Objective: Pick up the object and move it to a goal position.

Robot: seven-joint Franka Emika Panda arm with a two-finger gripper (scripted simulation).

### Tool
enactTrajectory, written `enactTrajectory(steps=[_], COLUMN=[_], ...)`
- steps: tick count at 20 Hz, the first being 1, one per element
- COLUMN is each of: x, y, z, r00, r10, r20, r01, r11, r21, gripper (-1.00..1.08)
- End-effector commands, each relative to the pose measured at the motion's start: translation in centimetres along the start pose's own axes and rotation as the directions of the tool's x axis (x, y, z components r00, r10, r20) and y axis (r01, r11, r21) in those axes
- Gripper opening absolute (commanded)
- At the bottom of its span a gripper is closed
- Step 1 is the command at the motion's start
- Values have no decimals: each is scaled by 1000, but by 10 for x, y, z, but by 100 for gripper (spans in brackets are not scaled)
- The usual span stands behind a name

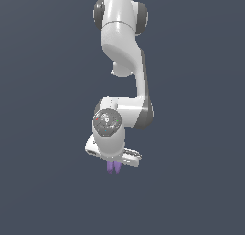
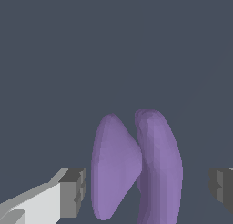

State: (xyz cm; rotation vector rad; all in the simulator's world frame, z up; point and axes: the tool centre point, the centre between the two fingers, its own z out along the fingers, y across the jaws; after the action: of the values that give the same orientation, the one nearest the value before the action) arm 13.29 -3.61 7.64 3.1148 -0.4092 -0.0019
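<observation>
My claw point(image 2: 145, 191) is spread wide with the purple object point(image 2: 136, 166) sitting between the pads point(image 2: 73, 191), gaps on both sides, so nothing's gripped yet. I'd say I'm straddling it to squeeze across both lobes.

Matte purple object point(image 2: 136, 168), dull grey pads on the fingers point(image 2: 73, 193), glossy white arm point(image 1: 119, 33).

Arm's point(image 1: 122, 62) top cut by exterior view's upper edge, object point(image 1: 113, 167) mostly hidden under gripper point(image 1: 113, 158), fingers point(image 2: 73, 191) cropped in wrist view.
</observation>
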Motion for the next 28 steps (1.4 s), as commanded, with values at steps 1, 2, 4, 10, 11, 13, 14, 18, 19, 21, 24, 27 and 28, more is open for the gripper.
enactTrajectory(steps=[1, 2, 4, 10, 11, 13, 14, 18, 19, 21, 24, 27, 28], x=[0, 0, 0, 0, 0, 0, 0, 2, 4, 7, 14, 21, 24], y=[0, 0, 0, 0, 0, 0, -1, -3, -5, -8, -15, -23, -26], z=[8, 10, 10, 10, 10, 10, 9, 2, -2, -13, -35, -66, -77], r00=[1000, 1000, 1000, 1000, 1000, 1000, 1000, 1000, 1000, 999, 997, 991, 988], r10=[0, 0, 0, 0, 0, 0, 0, 4, 6, 13, 27, 46, 54], r20=[-1, -1, -1, -1, -1, -1, -2, -15, -22, -40, -79, -128, -147], r01=[0, 0, 0, 0, 0, 0, 0, -4, -6, -12, -23, -36, -41], r11=[1000, 1000, 1000, 1000, 1000, 1000, 1000, 1000, 1000, 1000, 999, 996, 995], r21=[0, 0, 0, 0, 0, 0, 1, 8, 12, 23, 46, 76, 88], gripper=[100, 100, -100, -100, -100, -100, -100, -100, -100, -100, -100, -100, -100])
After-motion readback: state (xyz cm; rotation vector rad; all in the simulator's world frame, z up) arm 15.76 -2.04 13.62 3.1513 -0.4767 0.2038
